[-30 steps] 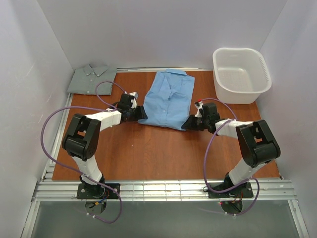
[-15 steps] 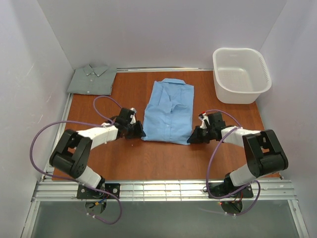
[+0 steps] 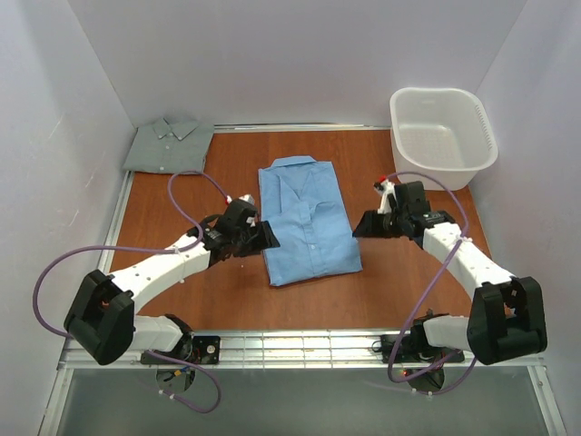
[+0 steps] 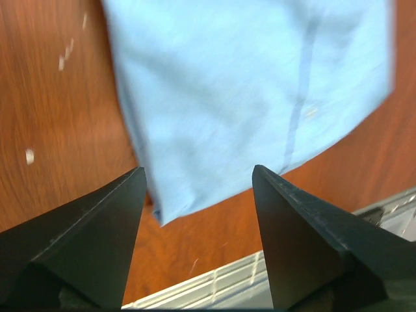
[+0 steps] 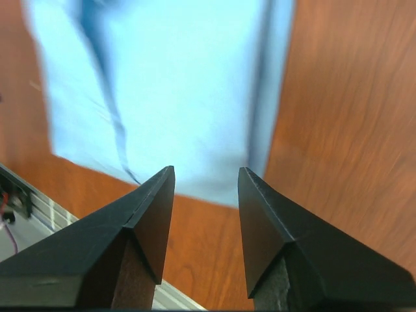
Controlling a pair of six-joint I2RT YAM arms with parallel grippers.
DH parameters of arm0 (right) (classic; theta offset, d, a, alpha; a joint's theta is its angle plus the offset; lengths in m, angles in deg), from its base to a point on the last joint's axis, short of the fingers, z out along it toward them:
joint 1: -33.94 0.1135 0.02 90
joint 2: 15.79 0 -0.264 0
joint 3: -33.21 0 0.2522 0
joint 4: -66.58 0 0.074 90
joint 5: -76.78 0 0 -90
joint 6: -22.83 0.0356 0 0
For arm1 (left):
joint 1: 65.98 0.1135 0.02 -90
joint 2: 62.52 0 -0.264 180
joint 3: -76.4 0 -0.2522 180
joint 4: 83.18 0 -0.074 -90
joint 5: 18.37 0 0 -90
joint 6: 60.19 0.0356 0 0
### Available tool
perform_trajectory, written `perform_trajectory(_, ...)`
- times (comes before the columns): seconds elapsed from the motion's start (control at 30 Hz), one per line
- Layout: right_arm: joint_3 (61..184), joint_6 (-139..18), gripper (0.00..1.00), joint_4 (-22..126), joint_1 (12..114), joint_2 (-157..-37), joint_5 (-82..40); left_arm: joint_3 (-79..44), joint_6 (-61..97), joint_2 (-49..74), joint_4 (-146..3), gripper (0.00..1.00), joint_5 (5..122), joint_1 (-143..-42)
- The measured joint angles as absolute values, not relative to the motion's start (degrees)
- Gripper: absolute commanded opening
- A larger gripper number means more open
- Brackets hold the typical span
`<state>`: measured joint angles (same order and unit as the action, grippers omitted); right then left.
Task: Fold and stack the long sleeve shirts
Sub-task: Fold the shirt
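The light sky-blue shirt [image 3: 307,221] lies folded flat at the middle of the table, collar toward the back. It fills the upper part of the left wrist view [image 4: 247,84] and of the right wrist view [image 5: 169,84]. The grey-green shirt [image 3: 168,143] lies folded at the back left corner. My left gripper [image 3: 268,238] is open and empty at the blue shirt's left edge, with the shirt's near corner between its fingers [image 4: 198,170]. My right gripper [image 3: 359,225] is open and empty just off the shirt's right edge [image 5: 206,170].
A white plastic basket [image 3: 442,136] stands at the back right corner. A metal rail [image 3: 300,345] runs along the table's near edge. White walls close in the left, back and right sides. Purple cables loop from both arms.
The blue shirt has slid toward the near edge and turned, its hem now nearer me. Both arms have stretched out; the right gripper has moved back and right, off the shirt.
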<state>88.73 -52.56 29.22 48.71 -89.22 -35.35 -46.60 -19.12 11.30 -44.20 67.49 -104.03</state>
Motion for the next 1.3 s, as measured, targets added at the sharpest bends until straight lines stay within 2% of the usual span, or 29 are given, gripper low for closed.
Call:
perform_trajectory(0.17,99.6,-52.8,0.36,32.3,50.0,-88.6,-36.2,-38.4,-15.2,12.2,-44.0,0.60,71.8,-104.0)
perform_trajectory(0.27,102.0,-51.4,0.29,36.1,51.8,-91.6,-36.5,-36.3,-13.1,15.3,-45.2,0.56,71.9,-104.0)
perform_trajectory(0.3,102.3,-50.6,0.21,37.5,52.3,-93.2,-36.6,-36.1,-12.5,16.8,-45.9,0.56,71.6,-104.0)
perform_trajectory(0.4,102.3,-47.5,0.15,41.4,54.1,-98.9,-37.6,-36.0,-11.1,20.8,-47.1,0.56,69.7,-104.0)
perform_trajectory(0.83,105.6,-36.1,0.13,56.2,58.8,-119.5,-42.7,-36.2,-8.1,23.6,-52.1,0.56,65.7,-104.3)
perform_trajectory(1.07,113.6,-33.5,0.14,59.1,58.8,-124.3,-43.4,-38.0,-7.7,23.9,-53.1,0.57,64.8,-105.6)
perform_trajectory(1.3,116.5,-32.9,0.18,60.4,57.6,-127.5,-41.9,-40.4,-7.5,22.1,-52.6,0.64,67.5,-105.9)
